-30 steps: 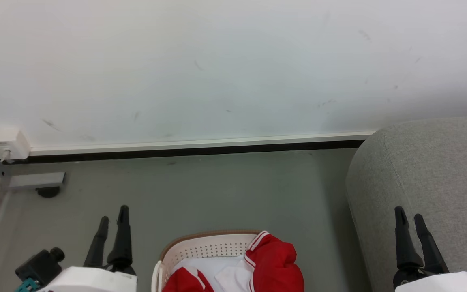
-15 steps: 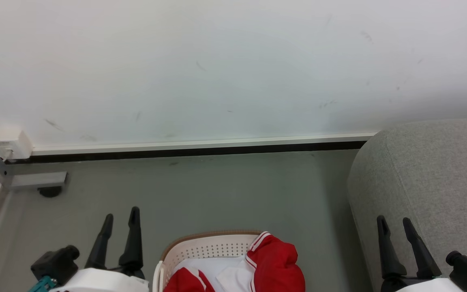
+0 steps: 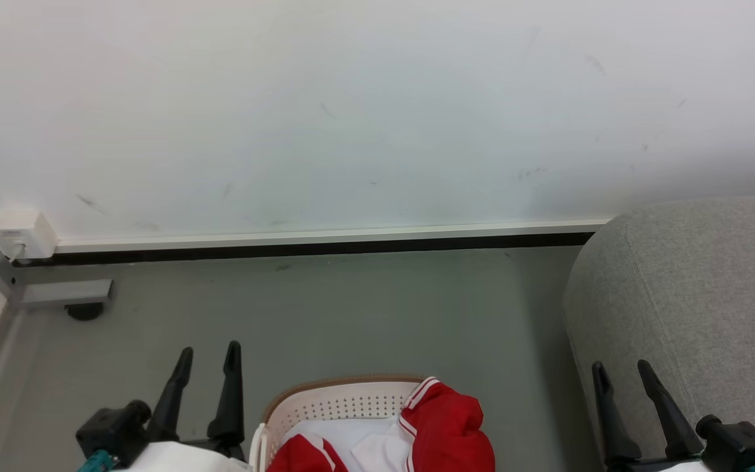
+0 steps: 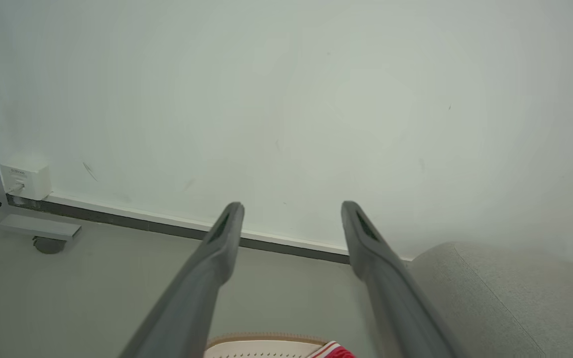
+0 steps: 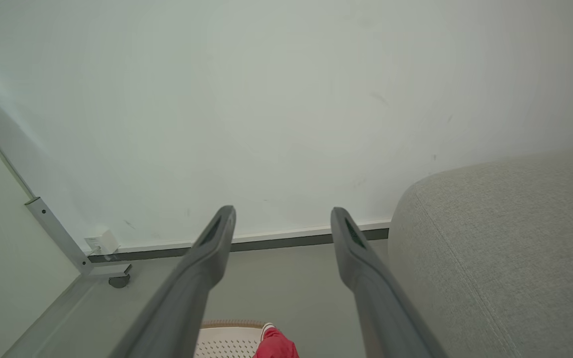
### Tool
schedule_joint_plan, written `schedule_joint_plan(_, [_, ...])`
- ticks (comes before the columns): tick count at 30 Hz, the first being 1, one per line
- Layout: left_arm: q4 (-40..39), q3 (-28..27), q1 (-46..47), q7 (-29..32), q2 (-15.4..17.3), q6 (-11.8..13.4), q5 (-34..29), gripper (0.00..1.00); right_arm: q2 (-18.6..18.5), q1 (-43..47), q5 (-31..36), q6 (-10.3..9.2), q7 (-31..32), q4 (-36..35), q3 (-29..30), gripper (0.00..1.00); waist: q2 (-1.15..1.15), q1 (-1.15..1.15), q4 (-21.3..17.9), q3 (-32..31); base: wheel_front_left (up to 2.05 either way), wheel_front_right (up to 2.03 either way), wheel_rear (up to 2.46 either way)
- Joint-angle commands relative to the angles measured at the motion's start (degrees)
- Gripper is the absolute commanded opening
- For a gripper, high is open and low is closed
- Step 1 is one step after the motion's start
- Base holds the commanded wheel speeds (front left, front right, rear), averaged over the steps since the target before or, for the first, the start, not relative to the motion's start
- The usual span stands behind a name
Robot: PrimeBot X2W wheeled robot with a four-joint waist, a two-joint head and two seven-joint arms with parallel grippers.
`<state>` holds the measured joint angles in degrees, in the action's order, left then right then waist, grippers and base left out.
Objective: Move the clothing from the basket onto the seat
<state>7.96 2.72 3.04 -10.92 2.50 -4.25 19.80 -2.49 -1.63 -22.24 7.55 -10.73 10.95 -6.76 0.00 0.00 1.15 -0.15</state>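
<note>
A pale, lightly scuffed wall (image 3: 351, 98) fills the upper half of the head view. It is met by a dark skirting strip (image 3: 312, 248) and a grey-green floor (image 3: 351, 308), with a white socket box (image 3: 20, 233) at nine o'clock.

The basket (image 3: 338, 381) stands on the floor at six o'clock and is cut off by the lower edge, so its long axis cannot be told. The clothing (image 3: 446, 426) is heaped inside it. One red fold is draped over the rim at the basket's right far corner, and a second red piece is seen lower, toward the left. The seat (image 3: 692, 295) rises at three to four o'clock, beside the basket with a strip of floor between them.

The left claw (image 3: 210, 347) is held at seven o'clock with its fingers spread apart and nothing between them. The right claw (image 3: 620, 365) is held at five o'clock in front of the seat's rounded flank, likewise spread and empty.

From the left claw the clothing lies toward four o'clock, and from the right claw toward eight o'clock. The draped fold is judged nearer the right claw, and the basket's left wall nearer the left claw. No garment has yet been lifted out, so a reach down and inward is judged to be called for.
</note>
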Motion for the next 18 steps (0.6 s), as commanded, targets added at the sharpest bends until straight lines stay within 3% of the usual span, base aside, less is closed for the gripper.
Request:
schedule_joint_plan(1, [-0.20,0.05,-0.24,-0.39,0.48,-0.14,-1.58,1.00,-0.52,0.38,1.49,-0.08,-0.69,-0.19,-0.09,1.00,0.00,0.00,0.04,0.00,0.00,0.00,0.00])
schedule_joint_plan(18, [0.69,0.71,0.09,-2.60,0.55,0.25,-9.54,1.00,-0.55,0.57,8.49,-0.10,-2.62,0.48,-1.05,1.00,0.00,0.00,0.37,-0.45,0.00,0.00,0.00])
